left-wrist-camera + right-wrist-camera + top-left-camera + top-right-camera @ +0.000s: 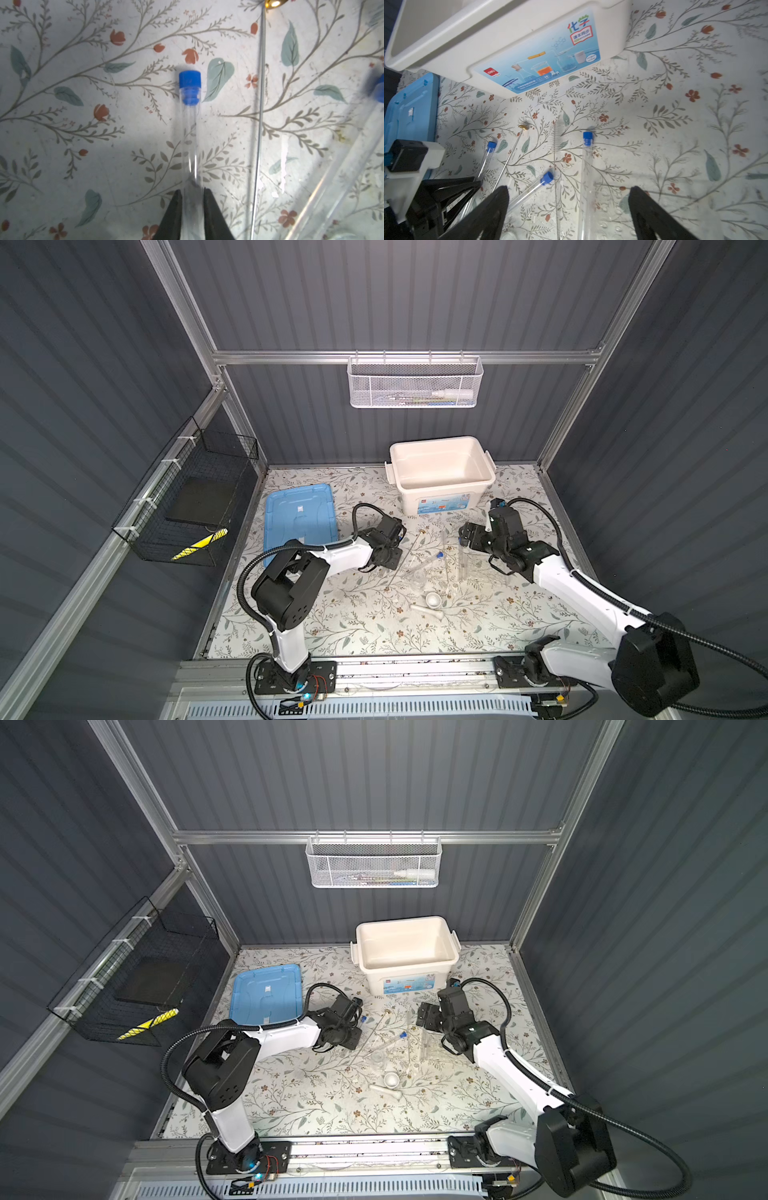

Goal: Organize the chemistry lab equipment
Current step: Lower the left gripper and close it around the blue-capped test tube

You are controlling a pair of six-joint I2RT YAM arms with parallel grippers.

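Note:
My left gripper (192,192) is shut on a clear blue-capped test tube (189,87). The capped end points away from the fingers over the floral mat; its cap also shows in a top view (363,1018). My right gripper (569,192) stands open above the clear tube rack (610,220), and another capped tube (587,138) runs along the rack's edge between the fingers. A third tube (548,177) lies beside a thin brush (554,143) and a brass-tipped rod (508,158). Nearer the front are a small beaker (417,578), a white bowl (433,598) and a pestle (423,609).
The open white tub (440,489) stands at the back of the mat, its blue lid (299,518) lying flat to the left. A white mesh basket (415,385) hangs on the back rail and a black wire basket (187,497) on the left wall.

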